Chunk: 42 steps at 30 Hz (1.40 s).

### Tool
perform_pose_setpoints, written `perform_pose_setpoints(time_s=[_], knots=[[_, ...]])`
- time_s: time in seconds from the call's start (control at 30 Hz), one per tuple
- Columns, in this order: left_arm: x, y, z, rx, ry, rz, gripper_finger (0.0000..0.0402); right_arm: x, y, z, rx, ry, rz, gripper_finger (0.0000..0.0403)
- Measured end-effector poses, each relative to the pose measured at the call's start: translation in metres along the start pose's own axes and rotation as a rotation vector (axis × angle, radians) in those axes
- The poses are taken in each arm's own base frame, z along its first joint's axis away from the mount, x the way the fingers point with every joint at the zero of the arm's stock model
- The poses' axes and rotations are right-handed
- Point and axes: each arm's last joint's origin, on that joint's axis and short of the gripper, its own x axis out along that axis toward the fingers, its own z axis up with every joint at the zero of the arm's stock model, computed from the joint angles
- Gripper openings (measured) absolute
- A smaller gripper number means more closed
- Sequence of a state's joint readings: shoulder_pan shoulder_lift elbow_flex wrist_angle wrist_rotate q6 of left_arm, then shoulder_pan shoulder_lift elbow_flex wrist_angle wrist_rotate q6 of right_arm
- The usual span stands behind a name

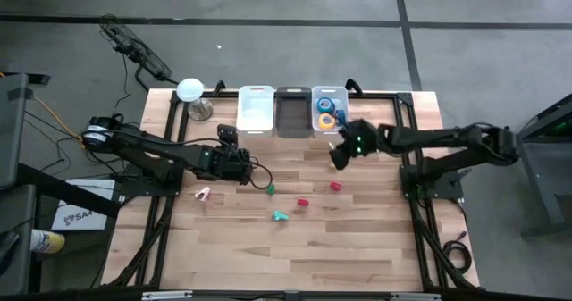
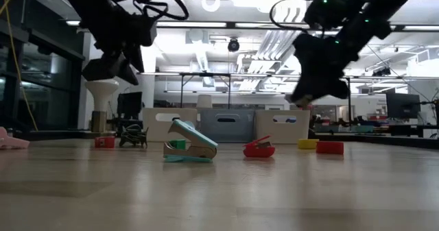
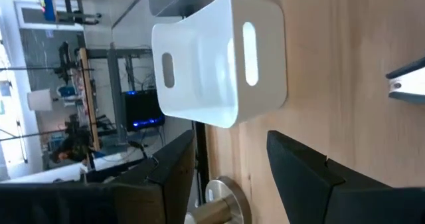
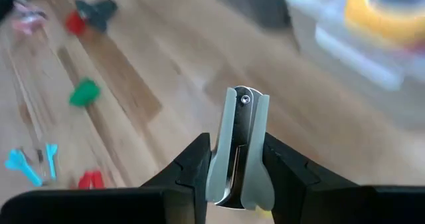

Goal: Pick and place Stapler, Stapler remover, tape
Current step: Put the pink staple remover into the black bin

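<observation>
My right gripper (image 1: 340, 155) hangs over the table just in front of the clear bin (image 1: 315, 129) and is shut on a small pale-green stapler (image 4: 240, 117) remover. In that bin lie a blue tape roll (image 1: 327, 104) and a yellow one (image 1: 325, 121). My left gripper (image 1: 250, 167) hovers open at mid-left with nothing between its fingers (image 3: 299, 171); it faces the white bin (image 3: 212, 64). On the wood lie a teal stapler (image 2: 190, 149) remover, a dark stapler remover (image 2: 134, 136) and a red piece (image 2: 259, 149). My right gripper pinches the stapler remover's two long sides (image 4: 219, 164) between its two fingers, which lie along it. The stapler remover's far end with the rivet (image 4: 245, 100) sticks out past the fingertips. The fingers slant downward, and the stapler remover is lifted clear of the table.
A dark grey bin (image 1: 292, 112) stands between the white bin (image 1: 256, 109) and the clear one. A white lamp (image 1: 190, 91) stands at the far left corner. Small pink (image 1: 203, 194), green (image 1: 271, 188) and red (image 1: 336, 186) pieces are scattered mid-table. The near half is bare wood.
</observation>
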State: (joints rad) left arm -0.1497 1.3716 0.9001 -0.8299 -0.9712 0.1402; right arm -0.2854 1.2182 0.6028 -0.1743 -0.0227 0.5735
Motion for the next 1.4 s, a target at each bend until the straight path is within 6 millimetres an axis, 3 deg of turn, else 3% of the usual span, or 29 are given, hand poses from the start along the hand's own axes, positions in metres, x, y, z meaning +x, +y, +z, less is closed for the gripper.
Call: perform_pose_setpoints(time_s=[0.2, 0.33, 0.5, 0.7, 1.07, 1.4], knots=[[-0.010, 0.012, -0.016, -0.050, 0.020, 0.014, 0.0183, -0.003, 0.000, 0.048, -0.143, -0.093, 0.019, 0.0100], [-0.017, 0.022, -0.026, -0.107, 0.011, 0.028, 0.0183, 0.008, 0.000, 0.080, -0.265, -0.083, 0.001, 0.0100], [-0.021, 0.026, -0.037, -0.141, 0.003, 0.043, 0.0183, 0.033, -0.004, 0.120, -0.418, -0.044, 0.002, 0.0100], [-0.016, 0.016, -0.060, -0.211, 0.008, 0.044, 0.0183, 0.069, -0.023, 0.157, -0.531, 0.079, -0.029, 0.0100], [-0.019, 0.018, -0.072, -0.316, -0.048, 0.008, 0.0183, 0.127, -0.043, 0.181, -0.649, 0.266, 0.004, 0.0107], [-0.020, 0.018, -0.072, -0.345, -0.059, -0.008, 0.0183, 0.141, -0.045, 0.180, -0.744, 0.293, 0.003, 0.0109]])
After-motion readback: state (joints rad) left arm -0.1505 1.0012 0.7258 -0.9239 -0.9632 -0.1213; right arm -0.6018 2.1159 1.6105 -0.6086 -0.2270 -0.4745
